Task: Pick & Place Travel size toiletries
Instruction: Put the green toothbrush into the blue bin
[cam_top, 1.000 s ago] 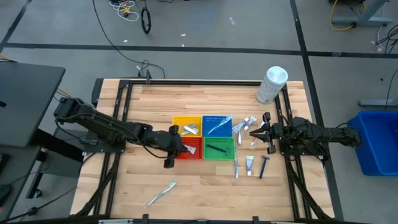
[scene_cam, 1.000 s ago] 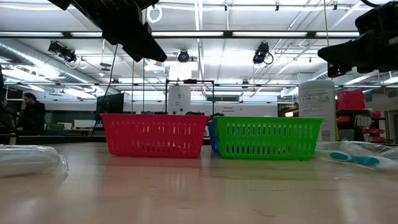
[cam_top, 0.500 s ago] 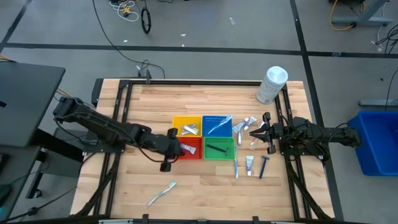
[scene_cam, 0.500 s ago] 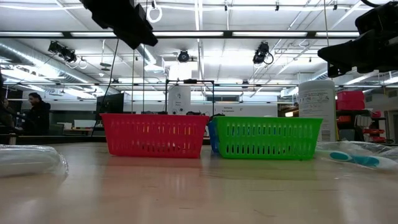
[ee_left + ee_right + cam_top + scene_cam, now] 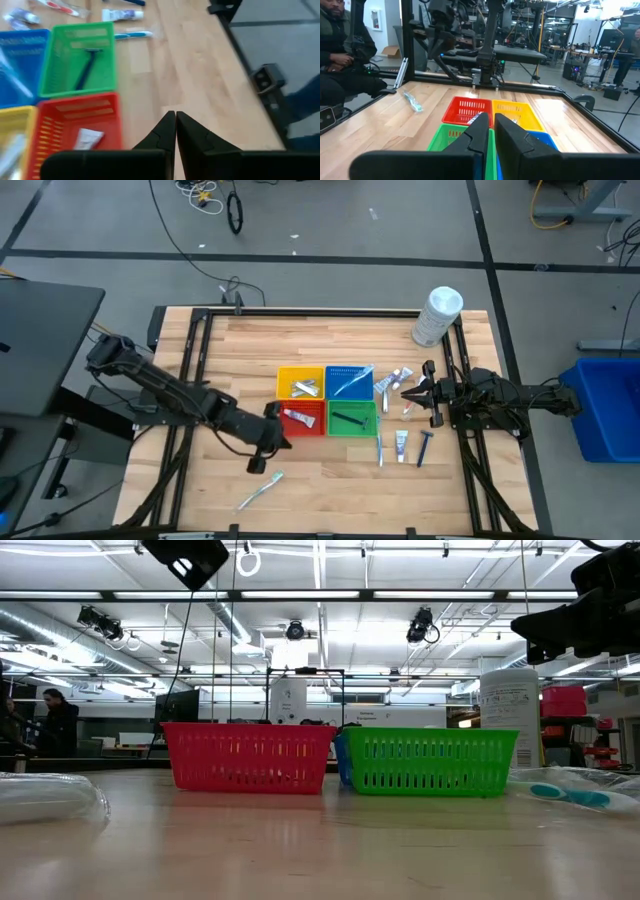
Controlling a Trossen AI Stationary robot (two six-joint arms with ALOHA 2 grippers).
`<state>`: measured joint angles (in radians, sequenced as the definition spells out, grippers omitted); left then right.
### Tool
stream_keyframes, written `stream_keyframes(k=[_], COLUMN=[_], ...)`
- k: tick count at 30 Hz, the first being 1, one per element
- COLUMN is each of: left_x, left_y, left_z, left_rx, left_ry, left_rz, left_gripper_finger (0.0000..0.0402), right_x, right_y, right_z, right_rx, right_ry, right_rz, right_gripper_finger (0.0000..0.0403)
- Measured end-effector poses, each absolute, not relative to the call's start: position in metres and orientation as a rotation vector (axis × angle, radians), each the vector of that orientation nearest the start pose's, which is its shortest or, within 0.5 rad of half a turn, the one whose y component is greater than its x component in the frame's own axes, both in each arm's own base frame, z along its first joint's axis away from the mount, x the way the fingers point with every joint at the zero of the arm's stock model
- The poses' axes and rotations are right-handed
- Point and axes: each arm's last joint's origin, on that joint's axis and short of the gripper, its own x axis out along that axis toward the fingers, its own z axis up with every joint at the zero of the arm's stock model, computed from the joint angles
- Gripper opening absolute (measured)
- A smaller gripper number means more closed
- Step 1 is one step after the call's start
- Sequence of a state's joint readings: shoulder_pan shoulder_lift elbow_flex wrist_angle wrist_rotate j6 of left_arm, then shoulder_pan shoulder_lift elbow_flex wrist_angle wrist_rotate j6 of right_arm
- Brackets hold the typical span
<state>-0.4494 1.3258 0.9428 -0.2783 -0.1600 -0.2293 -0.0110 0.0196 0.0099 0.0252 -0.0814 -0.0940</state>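
Observation:
Four small baskets stand mid-table: yellow [image 5: 300, 383], blue [image 5: 349, 380], red [image 5: 305, 417] and green [image 5: 352, 419]. A white tube [image 5: 87, 138] lies in the red basket and a dark razor [image 5: 85, 70] in the green one. More travel size toiletries lie on the wood at the right: a toothbrush [image 5: 380, 450], a tube [image 5: 401, 445], a razor [image 5: 425, 448] and small tubes [image 5: 395, 380]. Another toothbrush [image 5: 260, 490] lies near the front edge. My left gripper [image 5: 280, 442] hangs shut and empty above the table, just on the near side of the red basket. My right gripper [image 5: 408, 392] waits shut at the right.
A large white cylindrical container [image 5: 437, 316] stands at the far right corner. Silvery packets [image 5: 303, 388] lie in the yellow basket, and a pale toothbrush [image 5: 350, 383] in the blue one. Bare wood lies left of the baskets and along the near edge. A person sits beyond the table [image 5: 340, 55].
My left gripper has drawn back from over the red basket toward the table's near edge and risen; in the low view it has climbed almost out of the picture. The white tube, before under the gripper, now lies uncovered in the red basket.

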Motion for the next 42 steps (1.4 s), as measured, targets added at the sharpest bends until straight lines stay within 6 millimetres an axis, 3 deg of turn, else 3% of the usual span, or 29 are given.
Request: stream_keyframes(k=[16,31,42], left_x=[0.23,0.22,0.231], left_y=[-0.167,-0.171,-0.181], left_z=[0.269,0.261,0.29], left_rx=[-0.16,-0.089,-0.027], left_ry=[0.647,0.737,0.844], left_rz=[-0.341,-0.339,-0.269], left_gripper_finger=[0.0017,0.0017,0.0017], right_x=[0.098,0.098,0.098], right_y=[0.001,0.001,0.001], right_z=[0.168,0.168,0.168], right_rx=[-0.095,-0.095,-0.095], right_ry=[-0.019,-0.019,-0.018], right_rz=[0.069,0.069,0.07], right_gripper_finger=[0.004,0.0041,0.0041])
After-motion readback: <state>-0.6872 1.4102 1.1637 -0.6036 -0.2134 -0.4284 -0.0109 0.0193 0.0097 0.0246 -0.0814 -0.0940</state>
